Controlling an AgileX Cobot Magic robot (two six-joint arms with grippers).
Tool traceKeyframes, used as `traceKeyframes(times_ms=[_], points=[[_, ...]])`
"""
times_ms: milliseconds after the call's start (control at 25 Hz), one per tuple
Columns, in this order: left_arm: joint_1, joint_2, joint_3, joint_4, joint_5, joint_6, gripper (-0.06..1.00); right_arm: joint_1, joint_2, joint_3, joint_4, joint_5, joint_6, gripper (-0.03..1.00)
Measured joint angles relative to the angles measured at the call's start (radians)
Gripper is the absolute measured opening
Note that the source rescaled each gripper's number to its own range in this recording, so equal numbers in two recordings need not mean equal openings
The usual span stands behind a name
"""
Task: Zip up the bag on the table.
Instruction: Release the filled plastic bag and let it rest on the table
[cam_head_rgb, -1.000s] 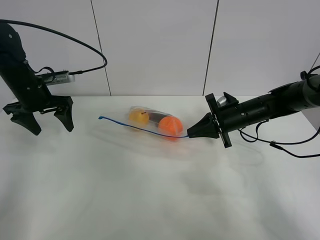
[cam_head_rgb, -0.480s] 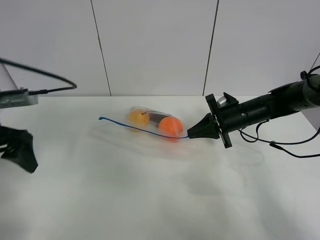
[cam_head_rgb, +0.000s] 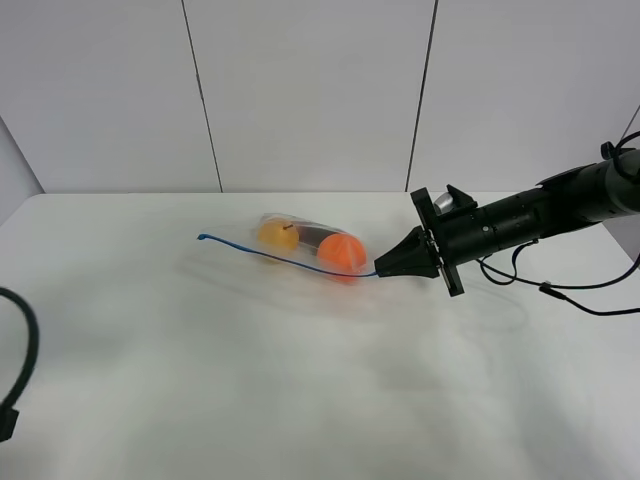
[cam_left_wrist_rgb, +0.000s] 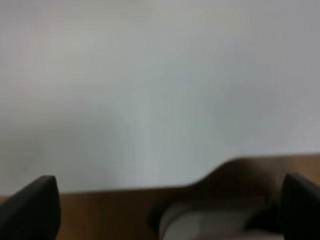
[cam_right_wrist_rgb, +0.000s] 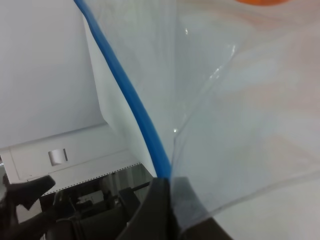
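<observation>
Our right pincer (cam_head_rgb: 382, 268) is pinched tight on the near end of the blue zipper strip (cam_head_rgb: 285, 260), tips together right where the strip meets the corner of the bag (cam_head_rgb: 305, 245). Up close from the right wrist, the strip (cam_right_wrist_rgb: 131, 97) runs straight out from the clamped tips, with clear film fanning away beside it. Out past the tips, the bag lies on the table (cam_head_rgb: 320, 400), a yellow fruit (cam_head_rgb: 277, 235) and an orange fruit (cam_head_rgb: 341, 254) showing through, the orange one nearer our grip. The strip's far end curls free, well away from us.

Our left pincer (cam_left_wrist_rgb: 165, 210) is off beyond the table edge, tips apart, nothing between them.

To do this well, we judge the right hold should stay firm and low as an anchor, keeping the strip taut and straight. The other pincer needs to meet the strip squarely and run along it without lifting the bag. Whether the seal is closed anywhere, we can't tell from here.
</observation>
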Motion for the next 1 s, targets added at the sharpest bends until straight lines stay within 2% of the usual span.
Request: traceKeyframes(times_ms=[360, 480, 600, 720, 760, 840, 1000], points=[[0.000, -0.374, 0.005, 0.000, 0.000, 0.000, 1.00, 0.000, 0.000, 0.000, -0.013, 0.000, 0.000, 0.01], [0.000, -0.488, 0.005, 0.000, 0.000, 0.000, 1.00, 0.000, 0.000, 0.000, -0.017, -0.002, 0.000, 0.09], [0.000, -0.526, 0.005, 0.000, 0.000, 0.000, 1.00, 0.000, 0.000, 0.000, -0.025, -0.003, 0.018, 0.34], [0.000, -0.528, 0.005, -0.001, 0.000, 0.000, 1.00, 0.000, -0.001, -0.027, -0.075, -0.002, 0.025, 0.77], [0.000, -0.528, 0.005, -0.001, 0.000, 0.000, 1.00, 0.000, -0.006, -0.050, -0.110, -0.002, 0.030, 0.85], [0.000, -0.528, 0.005, -0.001, 0.000, 0.000, 1.00, 0.000, -0.026, -0.109, -0.208, -0.005, 0.077, 0.95], [0.000, -0.528, 0.005, -0.001, 0.000, -0.002, 1.00, 0.000, -0.074, -0.265, -0.547, -0.039, 0.267, 1.00]])
